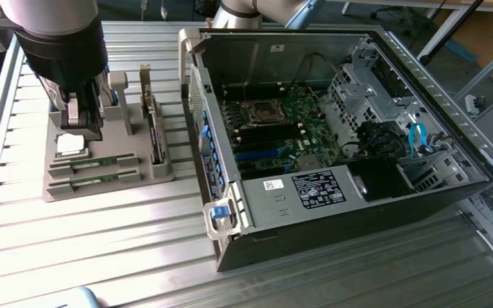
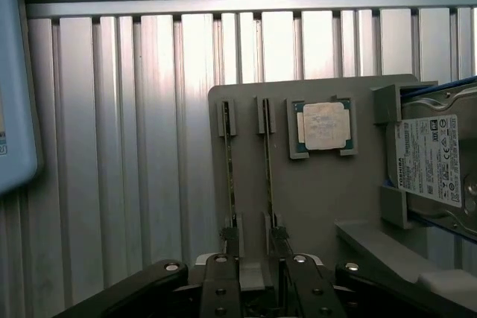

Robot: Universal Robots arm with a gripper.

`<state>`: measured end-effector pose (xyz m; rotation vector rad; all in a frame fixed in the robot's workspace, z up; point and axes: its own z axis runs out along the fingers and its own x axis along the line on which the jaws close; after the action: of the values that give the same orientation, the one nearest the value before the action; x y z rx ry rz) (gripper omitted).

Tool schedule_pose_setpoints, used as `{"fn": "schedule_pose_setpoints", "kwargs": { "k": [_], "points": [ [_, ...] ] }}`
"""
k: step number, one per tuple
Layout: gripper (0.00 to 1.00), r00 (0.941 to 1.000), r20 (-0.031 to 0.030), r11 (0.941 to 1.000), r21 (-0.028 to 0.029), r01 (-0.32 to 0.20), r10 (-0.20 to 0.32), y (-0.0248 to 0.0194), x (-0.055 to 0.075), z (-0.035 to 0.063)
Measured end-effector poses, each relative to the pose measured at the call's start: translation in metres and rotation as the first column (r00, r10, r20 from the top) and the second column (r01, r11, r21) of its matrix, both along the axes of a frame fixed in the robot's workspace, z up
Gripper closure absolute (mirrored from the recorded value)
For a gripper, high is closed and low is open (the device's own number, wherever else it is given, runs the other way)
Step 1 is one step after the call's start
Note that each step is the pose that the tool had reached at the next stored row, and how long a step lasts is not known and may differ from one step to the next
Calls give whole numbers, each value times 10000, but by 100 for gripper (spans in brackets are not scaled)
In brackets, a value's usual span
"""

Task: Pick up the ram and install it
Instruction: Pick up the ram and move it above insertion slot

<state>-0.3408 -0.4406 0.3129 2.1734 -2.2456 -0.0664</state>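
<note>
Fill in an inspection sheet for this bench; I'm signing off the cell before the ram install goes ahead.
Surface: ribbed aluminium table, grey plastic holder tray on it.
Job's things: two long green ram sticks seated in tray slots, not gripped.
Clutter: square silver processor chip, silver labelled hard drive on the tray.
Claw: black claw open, over one end of the sticks.
Cables: blue cable inside open black computer case.
Surroundings: pale blue object at table edge.
</note>
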Motion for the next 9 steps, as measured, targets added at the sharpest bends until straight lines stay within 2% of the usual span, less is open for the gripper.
{"fn": "schedule_pose_setpoints", "kwargs": {
  "k": [9],
  "points": [
    [70, 10000, 1, 10000, 0, -32, 32, 0, 0, -29]
  ]
}}
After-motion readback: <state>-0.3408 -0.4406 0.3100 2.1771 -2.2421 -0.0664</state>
